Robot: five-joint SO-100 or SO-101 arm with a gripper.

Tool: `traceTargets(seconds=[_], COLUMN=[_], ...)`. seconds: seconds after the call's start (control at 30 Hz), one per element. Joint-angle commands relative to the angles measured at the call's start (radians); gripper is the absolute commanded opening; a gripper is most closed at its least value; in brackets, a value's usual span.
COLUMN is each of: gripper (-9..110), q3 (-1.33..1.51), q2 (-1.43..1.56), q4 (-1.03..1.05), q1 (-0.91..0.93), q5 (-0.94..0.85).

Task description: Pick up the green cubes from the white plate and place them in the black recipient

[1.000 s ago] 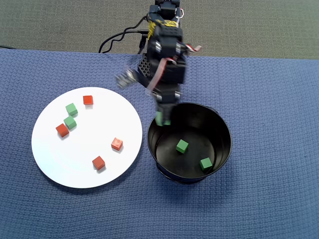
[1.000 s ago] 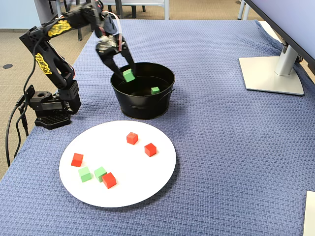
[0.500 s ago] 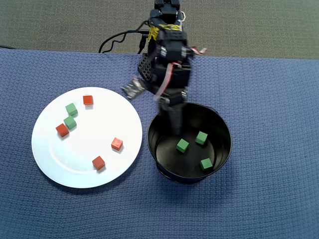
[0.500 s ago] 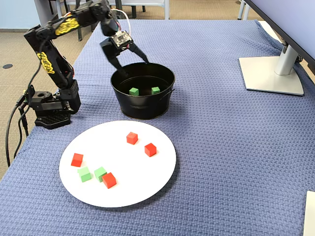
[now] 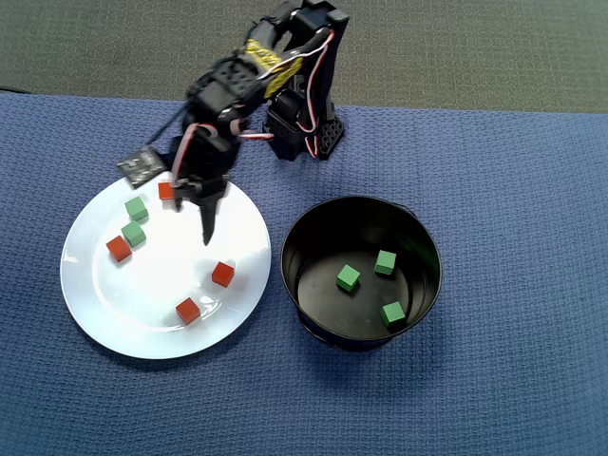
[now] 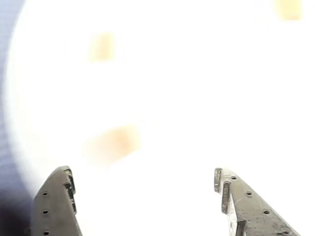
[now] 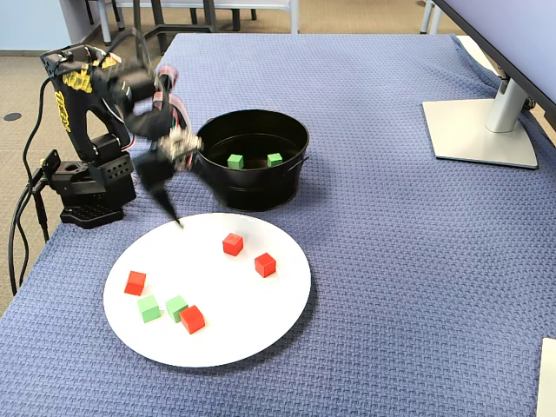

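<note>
Two green cubes (image 5: 135,219) lie on the white plate (image 5: 104,313) just left of the hand (image 5: 206,235) in the overhead view; that hand hangs empty, fingers spread, over the plate; three more sit in the black pot (image 5: 418,237).

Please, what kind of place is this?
Probably an office or lab desk: a blue woven mat covers the table, a monitor stand sits on it, and carpet lies beyond.
</note>
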Motion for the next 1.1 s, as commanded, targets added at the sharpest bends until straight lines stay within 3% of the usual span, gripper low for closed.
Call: traceTargets(seconds=[0.0, 0.13, 0.4, 1.07], gripper=[29, 29, 30, 28], q3=[-0.069, -0.209, -0.431, -0.6], q2=[-0.101, -0.244, -0.48, -0.667], q4=[-0.087, 0.023, 0.049, 0.043], q1=[0.098, 0.153, 0.201, 0.247], q5=[-0.176, -0.282, -0.374, -0.408])
